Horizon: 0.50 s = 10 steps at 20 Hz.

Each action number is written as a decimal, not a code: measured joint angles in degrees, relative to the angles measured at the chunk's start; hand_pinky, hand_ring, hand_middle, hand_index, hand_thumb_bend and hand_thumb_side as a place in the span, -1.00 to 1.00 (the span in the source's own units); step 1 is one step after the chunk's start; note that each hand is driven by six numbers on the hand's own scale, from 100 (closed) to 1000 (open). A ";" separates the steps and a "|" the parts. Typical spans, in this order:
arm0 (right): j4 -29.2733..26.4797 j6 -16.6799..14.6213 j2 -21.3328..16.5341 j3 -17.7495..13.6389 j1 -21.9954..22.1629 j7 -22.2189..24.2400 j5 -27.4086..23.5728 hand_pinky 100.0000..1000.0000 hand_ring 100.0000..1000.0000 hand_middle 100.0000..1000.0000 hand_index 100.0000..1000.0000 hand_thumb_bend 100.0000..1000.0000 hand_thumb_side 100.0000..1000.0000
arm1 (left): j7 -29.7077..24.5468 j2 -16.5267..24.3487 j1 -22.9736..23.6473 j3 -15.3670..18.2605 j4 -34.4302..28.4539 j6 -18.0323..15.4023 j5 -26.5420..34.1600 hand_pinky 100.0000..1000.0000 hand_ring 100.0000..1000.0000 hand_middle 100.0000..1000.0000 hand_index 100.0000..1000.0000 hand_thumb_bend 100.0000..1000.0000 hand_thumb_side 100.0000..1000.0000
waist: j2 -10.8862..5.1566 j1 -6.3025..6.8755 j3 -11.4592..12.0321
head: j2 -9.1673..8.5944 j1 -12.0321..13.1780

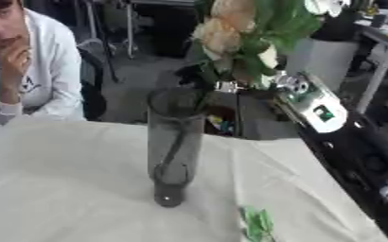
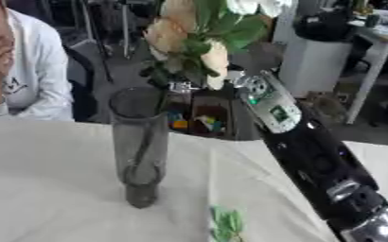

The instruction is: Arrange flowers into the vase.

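A tall dark glass vase [image 1: 174, 142] stands upright on the white cloth [image 1: 65, 179], near the middle of the table. A bunch of cream and peach flowers with green leaves [image 1: 230, 33] is just above and behind the vase's rim, and a thin stem [image 1: 177, 144] runs down inside the glass. My right arm [image 2: 313, 156] reaches in from the lower right. Its hand [image 2: 166, 79] is at the base of the bunch, dark fingers spread open at the stems and largely hidden by leaves. My left hand shows in neither view.
A small green leafy sprig [image 1: 258, 225] lies on the cloth in front of the vase, to its right. The table's far edge runs just behind the vase. Beyond it are a dark box with colourful items [image 2: 199, 119] and a white cabinet [image 2: 313, 61].
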 measured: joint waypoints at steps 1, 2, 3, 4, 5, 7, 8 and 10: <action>-0.32 0.18 0.00 -0.01 -0.06 0.18 -0.29 0.89 1.00 1.00 1.00 -0.62 0.87 | -0.01 0.00 0.00 0.00 0.00 0.01 0.00 0.51 0.76 0.68 0.93 -1.00 1.00 | 0.00 0.00 -0.02 | 0.00 0.00; -0.60 0.34 0.00 -0.01 -0.11 0.34 -0.54 0.89 1.00 1.00 1.00 -0.61 0.87 | -0.01 0.00 0.01 0.00 0.00 0.01 0.00 0.51 0.76 0.68 0.93 -1.00 1.00 | 0.00 0.00 -0.05 | 0.00 -0.01; -0.80 0.49 0.00 -0.01 -0.13 0.49 -0.79 0.89 1.00 1.00 1.00 -0.58 0.85 | -0.02 0.00 0.03 0.00 0.00 0.02 0.00 0.51 0.76 0.68 0.93 -1.00 1.00 | 0.00 0.00 -0.09 | 0.00 -0.02; -0.96 0.62 0.00 -0.01 -0.13 0.62 -0.93 0.89 1.00 1.00 1.00 -0.58 0.84 | -0.03 0.00 0.05 0.00 0.00 0.03 0.00 0.51 0.76 0.68 0.93 -1.00 1.00 | 0.00 0.00 -0.12 | 0.00 -0.02; -1.01 0.72 0.00 0.01 -0.13 0.72 -1.00 0.89 1.00 1.00 1.00 -0.57 0.80 | -0.03 0.00 0.07 0.00 0.00 0.03 0.00 0.51 0.76 0.68 0.93 -1.00 1.00 | 0.00 0.00 -0.15 | 0.00 -0.02; -1.10 0.79 0.00 0.13 -0.13 0.79 -1.16 0.89 1.00 1.00 1.00 -0.58 0.70 | -0.03 0.00 0.09 0.00 0.00 0.03 0.00 0.51 0.76 0.68 0.93 -1.00 1.00 | 0.00 0.00 -0.15 | 0.00 -0.02; -1.10 0.79 0.00 0.34 -0.13 0.79 -1.18 0.89 1.00 1.00 1.00 -0.59 0.67 | -0.03 0.00 0.09 0.00 0.00 0.03 0.00 0.51 0.76 0.68 0.93 -1.00 1.00 | 0.00 0.00 -0.15 | 0.00 -0.02; -1.08 0.68 -0.02 0.80 -0.13 0.68 -1.17 0.89 1.00 1.00 1.00 -0.57 0.65 | -0.03 0.00 0.09 0.00 0.00 0.03 0.00 0.51 0.76 0.68 0.93 -1.00 1.00 | 0.00 0.00 -0.14 | 0.01 -0.02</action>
